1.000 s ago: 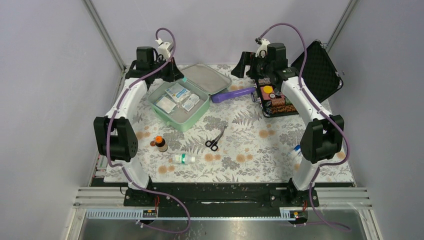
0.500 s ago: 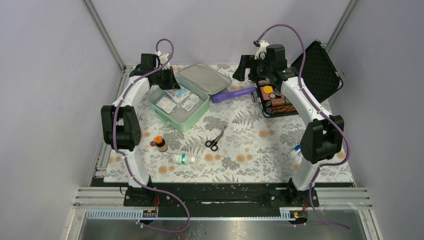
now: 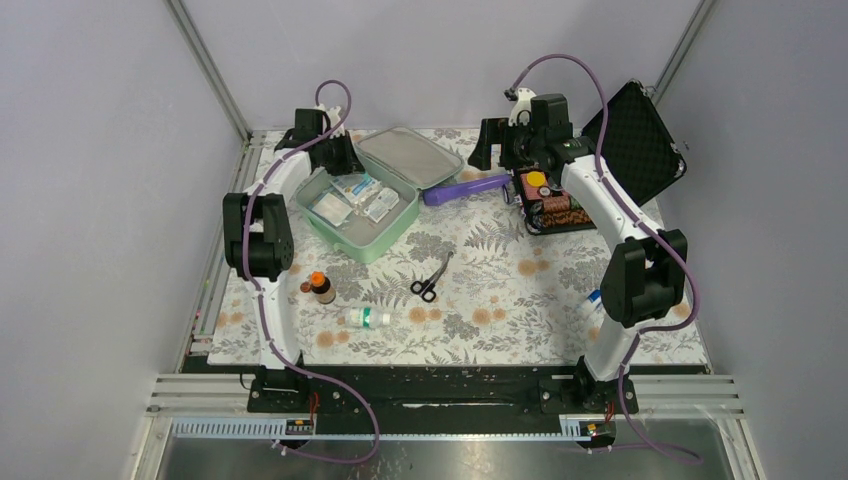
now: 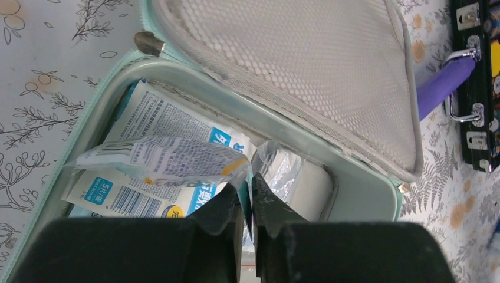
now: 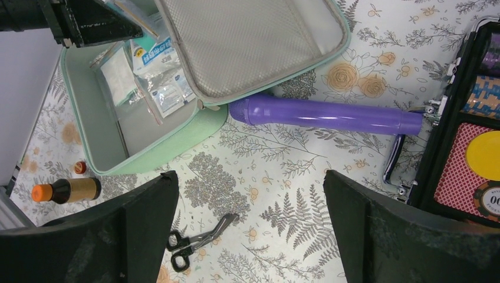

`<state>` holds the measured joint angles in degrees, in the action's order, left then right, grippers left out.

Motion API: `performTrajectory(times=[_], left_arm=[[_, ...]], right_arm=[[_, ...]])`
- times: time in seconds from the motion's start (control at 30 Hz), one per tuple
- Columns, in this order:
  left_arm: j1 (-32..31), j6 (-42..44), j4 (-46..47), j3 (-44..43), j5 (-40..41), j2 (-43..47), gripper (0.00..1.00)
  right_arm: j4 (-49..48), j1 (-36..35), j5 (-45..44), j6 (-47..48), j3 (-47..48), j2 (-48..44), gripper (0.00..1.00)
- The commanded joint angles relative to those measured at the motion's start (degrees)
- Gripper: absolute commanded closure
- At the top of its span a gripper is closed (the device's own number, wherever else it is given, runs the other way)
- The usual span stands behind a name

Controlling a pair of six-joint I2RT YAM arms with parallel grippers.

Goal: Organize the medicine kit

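The kit (image 3: 372, 248) stands open on the far left part of the table (image 3: 520, 300). Its lid (image 3: 410, 155) lies back toward the far right, with the grey mesh side up. Several flat packets lie inside the tray at its far end, and the near end of the tray is bare grey.

The left gripper (image 4: 247, 199) is over the far corner of the tray. Its jaws are almost together and they pinch the corner of one white and blue packet (image 4: 159, 159). This packet hangs out to one side of the fingers, above the other packets. Just beside the fingers, a white roll (image 4: 298, 180) in clear wrap lies against the tray wall.

The right gripper (image 5: 249, 177) hovers above the table near the lid. Its jaws are wide apart and hold nothing.

A purple tube (image 3: 465, 188) lies between the lid and the black case (image 3: 635, 140). One end is against the kit and the other reaches the metal handle of the case. The case stands open at the far right, with colourful pieces inside.

Nearer the arms, scissors (image 3: 430, 280) lie about in the middle of the table. A brown bottle (image 3: 321, 288) with an orange cap is to their left, near the tray, and a white bottle (image 3: 367, 318) lies just beside it on the near side.
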<state>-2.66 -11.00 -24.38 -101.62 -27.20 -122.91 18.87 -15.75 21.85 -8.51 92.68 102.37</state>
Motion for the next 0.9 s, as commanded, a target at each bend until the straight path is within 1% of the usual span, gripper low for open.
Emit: performTrajectory(times=[0.0,0.27,0.3,0.33,0.37,0.6,0.8,0.87], left_arm=[[0.3,-4.9,4.0,-2.5,3.7,-0.6,0.90],[0.4,-8.5,3.3,2.3,6.6,1.3,0.86],[0.4,-8.7,3.3,3.0,6.6,1.8,0.82],[0.4,-8.8,3.2,3.3,6.3,2.2,0.75],[0.4,-8.7,3.1,3.6,6.1,2.4,0.73],[0.5,-6.2,2.4,3.5,7.0,4.0,0.74],[0.5,-5.5,1.8,3.7,7.3,4.7,0.74],[0.5,-5.3,2.5,3.9,7.0,4.8,0.76]], right_arm=[[0.8,-0.4,-1.2,2.0,0.2,-1.5,0.00],[1.3,-0.4,-1.5,2.6,0.1,-1.4,0.01],[1.3,-0.3,-1.5,2.6,0.1,-1.3,0.00],[1.4,-0.3,-1.5,2.6,0.1,-1.3,0.01],[1.4,-0.4,-1.4,2.6,0.1,-1.2,0.00],[1.3,-0.3,-1.1,2.6,0.2,-0.7,0.01],[1.3,-0.3,-1.0,2.6,0.2,-0.4,0.01],[1.3,-0.3,-1.0,2.5,0.1,-0.4,0.01]])
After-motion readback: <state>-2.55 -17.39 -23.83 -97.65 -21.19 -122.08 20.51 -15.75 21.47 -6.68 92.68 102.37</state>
